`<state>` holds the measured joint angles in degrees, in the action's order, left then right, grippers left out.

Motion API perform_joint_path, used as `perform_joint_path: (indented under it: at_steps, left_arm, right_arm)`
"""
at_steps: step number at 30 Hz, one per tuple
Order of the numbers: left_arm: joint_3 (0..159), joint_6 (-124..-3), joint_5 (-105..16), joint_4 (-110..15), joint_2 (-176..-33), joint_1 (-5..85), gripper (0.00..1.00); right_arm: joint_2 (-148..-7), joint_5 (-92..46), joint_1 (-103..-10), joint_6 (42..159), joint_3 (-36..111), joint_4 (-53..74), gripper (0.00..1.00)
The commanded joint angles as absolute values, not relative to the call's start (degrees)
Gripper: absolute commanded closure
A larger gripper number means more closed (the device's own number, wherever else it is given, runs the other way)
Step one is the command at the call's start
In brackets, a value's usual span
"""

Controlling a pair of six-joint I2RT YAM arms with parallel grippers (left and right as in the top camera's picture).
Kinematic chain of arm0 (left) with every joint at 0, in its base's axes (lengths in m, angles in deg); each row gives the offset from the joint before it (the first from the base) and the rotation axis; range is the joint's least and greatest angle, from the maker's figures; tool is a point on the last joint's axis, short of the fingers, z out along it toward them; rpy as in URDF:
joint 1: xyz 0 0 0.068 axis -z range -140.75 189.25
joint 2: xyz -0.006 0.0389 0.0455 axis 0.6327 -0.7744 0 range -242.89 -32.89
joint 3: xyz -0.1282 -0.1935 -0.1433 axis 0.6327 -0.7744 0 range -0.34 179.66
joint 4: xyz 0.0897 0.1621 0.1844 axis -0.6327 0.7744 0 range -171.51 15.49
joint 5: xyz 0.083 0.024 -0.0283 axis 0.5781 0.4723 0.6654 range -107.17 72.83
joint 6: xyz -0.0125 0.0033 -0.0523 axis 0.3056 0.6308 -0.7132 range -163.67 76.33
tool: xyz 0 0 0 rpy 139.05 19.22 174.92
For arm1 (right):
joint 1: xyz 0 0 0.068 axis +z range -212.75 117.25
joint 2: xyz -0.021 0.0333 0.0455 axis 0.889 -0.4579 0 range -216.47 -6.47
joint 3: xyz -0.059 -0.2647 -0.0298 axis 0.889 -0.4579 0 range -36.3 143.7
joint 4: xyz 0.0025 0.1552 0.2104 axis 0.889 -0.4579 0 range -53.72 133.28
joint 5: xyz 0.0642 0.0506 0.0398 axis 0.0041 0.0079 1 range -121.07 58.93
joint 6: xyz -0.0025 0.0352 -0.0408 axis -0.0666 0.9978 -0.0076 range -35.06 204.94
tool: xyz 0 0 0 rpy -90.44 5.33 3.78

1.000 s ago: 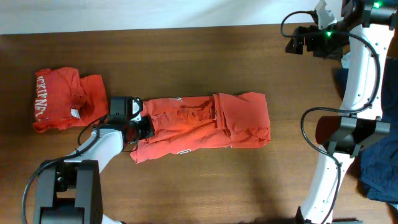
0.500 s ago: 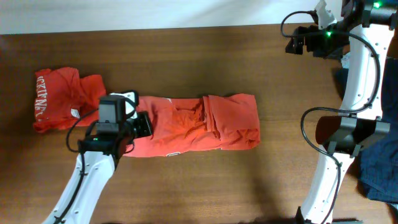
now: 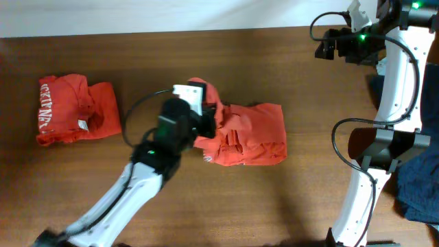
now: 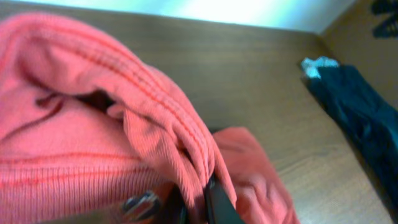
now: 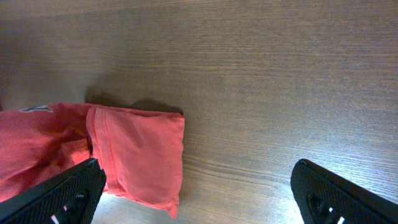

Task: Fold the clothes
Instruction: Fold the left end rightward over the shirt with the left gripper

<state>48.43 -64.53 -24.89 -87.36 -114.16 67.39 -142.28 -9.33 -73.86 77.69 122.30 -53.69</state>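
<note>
The shirt (image 3: 250, 134) lies in the middle of the counter (image 3: 226, 55), half bunched, with its left end raised off the wood and hanging over toward its right half. The left fingers (image 4: 214, 199) pinch a stitched edge of that raised end, and the cloth drapes over them. A second shirt (image 3: 72, 110), folded small with white lettering showing, sits near the counter's left edge, well apart from the first. The right fingers (image 5: 71, 190) are spread wide above bare wood near the far right corner. A dark blue cloth (image 3: 418, 185) lies off to the right.
</note>
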Motion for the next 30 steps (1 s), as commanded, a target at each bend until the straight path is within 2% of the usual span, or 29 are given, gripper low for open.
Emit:
perform_joint_path:
  at_steps: [1, 6, 17, 19, 20, 21, 22, 23, 24, 30]
  left_arm:
    - [50.29, -65.12, -24.17, -92.23, -121.18, 71.87, 1.00]
    - [56.50, -65.08, -24.17, -94.97, -131.23, 77.57, 1.00]
    - [66.20, -64.67, -23.39, -94.97, -139.41, 83.45, 1.00]
    - [66.20, -64.67, -21.81, -94.97, -139.71, 84.28, 0.87]
    - [66.20, -64.67, -21.35, -95.01, -139.93, 84.70, 0.64]
    - [66.20, -64.64, -21.05, -94.99, -139.93, 84.94, 0.49]
    - [66.20, -64.64, -20.68, -94.99, -139.93, 85.24, 0.20]
    - [66.27, -64.64, -20.54, -95.01, -139.93, 85.29, 0.05]
    - [66.42, -64.64, -20.57, -94.99, -139.93, 85.27, 0.01]
    - [72.15, -61.52, -21.22, -85.35, -139.21, 85.33, 0.01]
  right_arm:
    - [-141.15, -8.59, -74.04, 78.13, 122.44, -54.06, 0.01]
    - [-141.15, -8.59, -74.04, 78.11, 122.44, -54.06, 0.01]
    - [-141.15, -8.61, -74.04, 78.09, 122.44, -54.06, 0.01]
    - [-141.15, -8.61, -74.04, 78.09, 122.44, -54.06, 0.01]
    - [-141.15, -8.61, -74.04, 78.09, 122.44, -54.06, 0.01]
    - [-141.15, -8.61, -74.04, 78.09, 122.44, -54.06, 0.01]
    - [-141.15, -8.61, -74.04, 78.09, 122.44, -54.06, 0.01]
    - [-141.15, -8.61, -74.04, 78.09, 122.44, -54.06, 0.01]
    - [-141.15, -8.61, -74.04, 78.09, 122.44, -54.06, 0.01]
    - [-141.15, -8.61, -74.08, 78.09, 122.44, -54.04, 0.01]
